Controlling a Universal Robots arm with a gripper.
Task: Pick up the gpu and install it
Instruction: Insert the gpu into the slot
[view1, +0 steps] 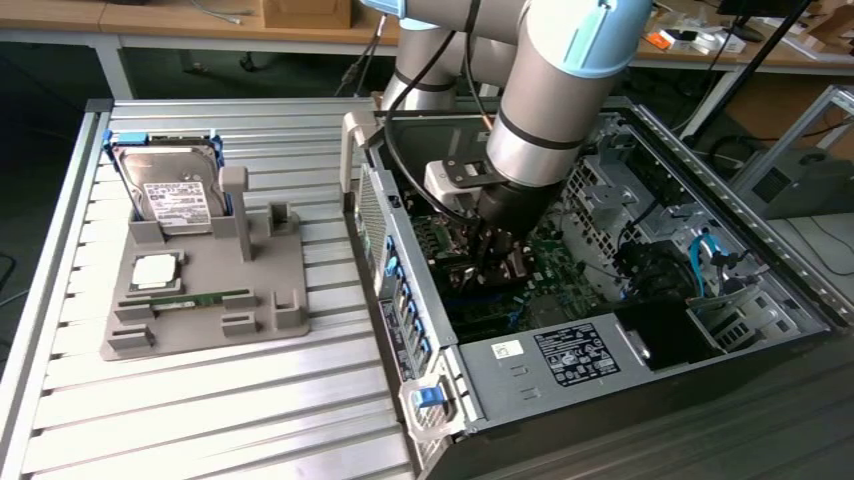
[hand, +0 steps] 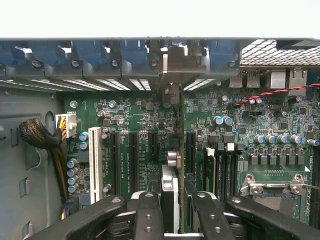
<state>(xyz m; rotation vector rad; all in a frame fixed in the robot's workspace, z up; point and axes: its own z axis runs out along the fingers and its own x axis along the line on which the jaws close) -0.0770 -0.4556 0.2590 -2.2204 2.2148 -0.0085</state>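
The arm reaches down into the open case (view1: 641, 330), and the hand (view1: 487, 262) sits low over the motherboard (view1: 561, 275). Its two fingers (hand: 148, 215) are clamped on the gpu (hand: 170, 197), which stands on edge between them, seen from above as a thin card running away from the hand toward the rear wall of the case. The card's pale bracket (hand: 172, 62) is at its far end, up against the slotted rear wall, between the blue slot clips (hand: 90, 55).

Below the hand, the card lines up with the row of dark expansion slots (hand: 134, 155); whether its edge is already seated in one cannot be told. A white slot (hand: 94, 157) lies to one side of the card, beyond the dark ones, and past it a bundle of cables (hand: 37, 135) ends in a white plug. On the other side of the card are the memory slots and the empty metal CPU socket frame (hand: 272, 182).

In the exterior view, outside the case and well apart from the hand toward that view's left, a grey holder (view1: 200, 290) rests on the slatted surface (view1: 200, 400). It carries a hard drive (view1: 174, 190) standing upright, a square chip (view1: 156, 268) and a green memory stick (view1: 187, 299) lying flat. A power supply (view1: 574, 355) with a label sits in the case near the hand.
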